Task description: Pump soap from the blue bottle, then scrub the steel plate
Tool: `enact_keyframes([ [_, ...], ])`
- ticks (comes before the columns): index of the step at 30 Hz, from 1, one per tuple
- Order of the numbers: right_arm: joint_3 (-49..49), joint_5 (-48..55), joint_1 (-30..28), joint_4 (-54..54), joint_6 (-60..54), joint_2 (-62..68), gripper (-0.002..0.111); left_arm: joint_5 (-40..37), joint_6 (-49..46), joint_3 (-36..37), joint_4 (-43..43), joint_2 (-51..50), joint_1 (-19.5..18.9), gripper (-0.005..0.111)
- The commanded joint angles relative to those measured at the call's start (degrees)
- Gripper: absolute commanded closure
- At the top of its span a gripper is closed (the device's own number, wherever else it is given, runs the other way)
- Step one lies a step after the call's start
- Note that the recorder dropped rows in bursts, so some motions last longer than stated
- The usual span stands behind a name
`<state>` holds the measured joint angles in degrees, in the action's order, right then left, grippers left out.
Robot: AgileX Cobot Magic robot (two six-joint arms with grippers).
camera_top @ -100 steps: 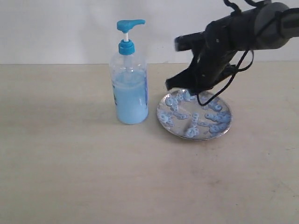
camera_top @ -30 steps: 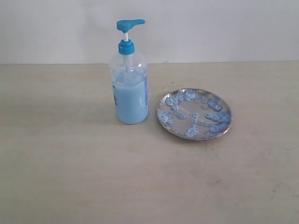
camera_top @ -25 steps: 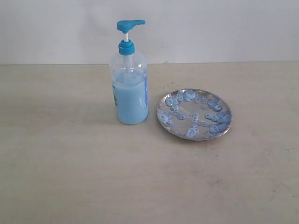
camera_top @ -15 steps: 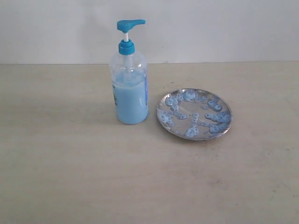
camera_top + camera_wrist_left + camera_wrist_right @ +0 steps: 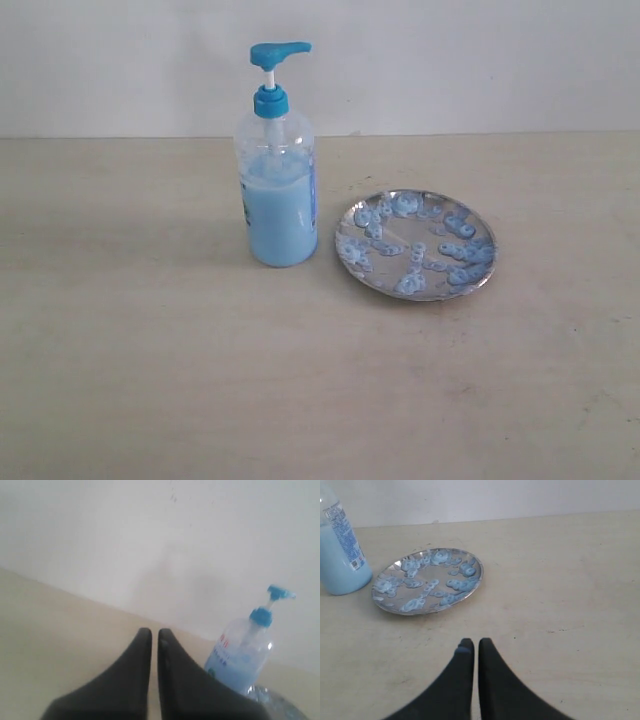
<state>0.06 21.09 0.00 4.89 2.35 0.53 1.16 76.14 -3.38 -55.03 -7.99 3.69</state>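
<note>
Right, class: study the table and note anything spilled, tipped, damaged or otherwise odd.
Nothing stands out. The tall clear pump bottle with the blue head stands upright beside the round shiny steel plate. The pale blue soap blobs all lie within the plate's rim; none shows on the beige table.

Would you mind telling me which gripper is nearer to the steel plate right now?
Right, probably. The right gripper faces the steel plate across bare table; the left gripper sees only its rim past the blue bottle.
</note>
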Motion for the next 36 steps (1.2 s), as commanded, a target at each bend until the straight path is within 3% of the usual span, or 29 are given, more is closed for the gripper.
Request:
enact_keyframes([
  [1, -0.06, -0.75, -0.16, -0.01, -0.34, 0.14, 0.109, -0.83, -45.24, -4.87, 29.87, 3.45, -0.10, 0.103],
  [3, -0.06, -0.75, -0.16, -0.01, -0.34, 0.14, 0.109, -1.16, -59.33, -4.58, 35.61, 6.82, -0.10, 0.103],
  [5, -0.06, -0.75, -0.16, -0.01, -0.34, 0.14, 0.109, -3.09, -66.17, -2.33, 38.45, 7.99, -0.10, 0.103],
  [9, -0.06, -0.70, -0.16, -0.01, -0.34, 0.18, 0.109, 1.25, -66.76, 3.38, 42.64, 7.99, -1.36, 0.103],
  [14, -0.06, -0.70, -0.16, -0.01, -0.34, 0.18, 0.109, -21.40, -64.81, 3.38, 44.03, 7.99, -1.49, 0.103],
  [17, -0.06, -0.70, -0.16, 0.12, -0.34, 0.18, 0.109, -21.65, -64.86, 3.38, 47.50, 7.99, -1.26, 0.103],
  [21, -0.06, -0.70, -0.16, 0.12, -0.34, 0.18, 0.109, -20.51, -69.04, 3.38, 66.29, 7.99, -1.15, 0.103],
  [25, -0.06, -0.70, -0.16, 0.12, -0.34, 0.18, 0.109, -21.49, -79.14, 3.38, 59.61, 7.99, -1.26, 0.103],
  [26, -0.06, -0.70, -0.16, 0.12, -0.34, 0.18, 0.109, -21.49, -80.32, 3.38, 59.22, 7.99, -2.03, 0.103],
  [28, -0.06, -0.70, -0.16, 0.12, -0.34, 0.18, 0.109, -21.49, -81.61, 3.38, 66.03, 7.99, -7.14, 0.103],
  [29, -0.06, -0.70, -0.05, 0.12, -0.34, 0.18, 0.109, -21.77, -84.92, 3.38, 68.65, 7.99, -10.87, 0.103],
  [31, -0.06, -0.70, -0.05, 0.12, -0.34, 0.18, 0.109, -22.08, -92.96, 3.38, 67.71, 7.99, -14.01, 0.103],
  [35, -0.06, -0.70, -0.05, 0.12, -0.34, 0.18, 0.109, -21.84, -90.14, 3.38, 67.22, 7.99, -14.19, 0.103],
  [36, -0.06, -0.70, -0.05, 0.12, -0.34, 0.18, 0.109, -21.84, -85.10, 3.38, 67.22, 7.99, -14.19, 0.103],
])
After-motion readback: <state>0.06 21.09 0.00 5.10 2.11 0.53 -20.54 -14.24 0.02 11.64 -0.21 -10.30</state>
